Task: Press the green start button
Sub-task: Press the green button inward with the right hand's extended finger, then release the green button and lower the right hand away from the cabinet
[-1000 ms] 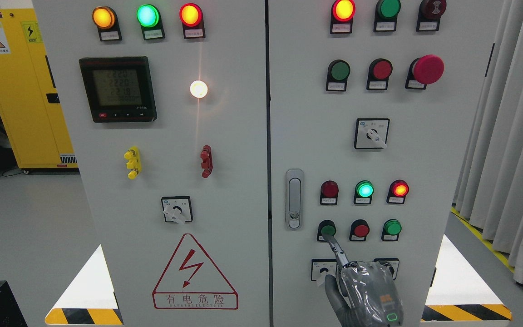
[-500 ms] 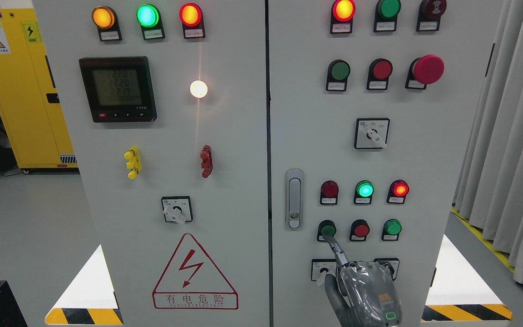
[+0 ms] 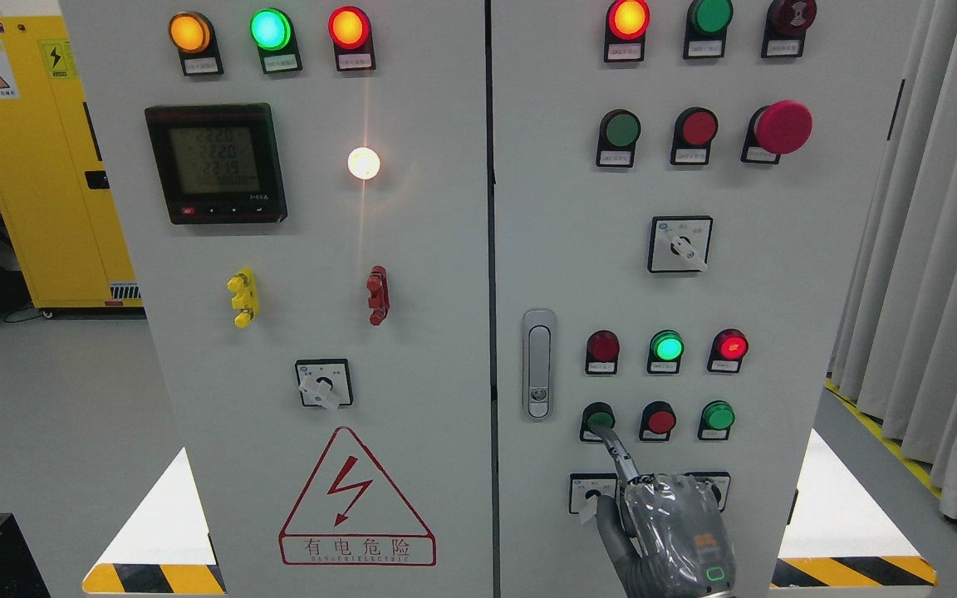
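Green start button (image 3: 598,418) partly behind right hand's (image 3: 671,536) fingertip.

Bright, even, sharp; the white lamp (image 3: 364,164) flares, streaking glare vertically.

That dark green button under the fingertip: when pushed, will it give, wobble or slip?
The dark green button sits in a black collar fixed to the panel door, so it probably travels straight in without wobbling. Its domed cap looks smooth; the right hand's thin fingertip, at its lower edge, might slide off.

One view only — from the robot's head, facing the grey control cabinet (image 3: 478,274) squarely and close. The cabinet fills most of the frame — a yellow locker (image 3: 38,158) shows left of it, curtains (image 3: 935,249) right.
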{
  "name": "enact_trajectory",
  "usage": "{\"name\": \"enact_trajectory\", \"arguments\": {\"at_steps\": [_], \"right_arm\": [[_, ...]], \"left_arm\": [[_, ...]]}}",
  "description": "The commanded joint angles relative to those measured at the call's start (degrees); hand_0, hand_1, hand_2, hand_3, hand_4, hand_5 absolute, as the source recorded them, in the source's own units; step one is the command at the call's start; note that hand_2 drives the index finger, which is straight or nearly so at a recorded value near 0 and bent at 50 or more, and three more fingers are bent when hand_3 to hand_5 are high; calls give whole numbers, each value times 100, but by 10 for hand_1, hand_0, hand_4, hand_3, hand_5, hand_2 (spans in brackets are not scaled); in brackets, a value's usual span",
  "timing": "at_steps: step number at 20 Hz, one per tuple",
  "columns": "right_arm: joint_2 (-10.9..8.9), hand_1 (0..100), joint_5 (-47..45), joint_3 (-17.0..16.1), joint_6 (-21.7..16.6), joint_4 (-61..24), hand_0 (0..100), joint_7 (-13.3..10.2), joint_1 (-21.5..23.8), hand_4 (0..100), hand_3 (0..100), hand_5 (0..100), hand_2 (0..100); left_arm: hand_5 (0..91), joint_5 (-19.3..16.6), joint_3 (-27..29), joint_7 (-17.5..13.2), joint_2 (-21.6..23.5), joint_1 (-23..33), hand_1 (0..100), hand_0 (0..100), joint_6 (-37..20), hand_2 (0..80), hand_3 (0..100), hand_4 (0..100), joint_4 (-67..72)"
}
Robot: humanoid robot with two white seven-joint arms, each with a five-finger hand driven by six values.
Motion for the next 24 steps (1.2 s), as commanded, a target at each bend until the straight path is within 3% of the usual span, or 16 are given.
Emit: {"name": "enact_trajectory", "arguments": {"at_steps": [1,14,24], "right_arm": [[1,958,-12,-17,11,122,840,6,-48,1000,1000,1000,46],[1,962,-29,-44,11,245,865,6,-83,1000,1000,1000,55],[10,961,-117,-17,-7,-211,874,-38,-13,1000,1000,1000,68]], "left_arm": [[0,0,0,2,0,-1,556,120,-2,0,0,0,1],[0,0,0,2,0,-1,556,120,-2,0,0,0,1],[0,0,0,2,0,7,556,120,-2,0,0,0,1]]}}
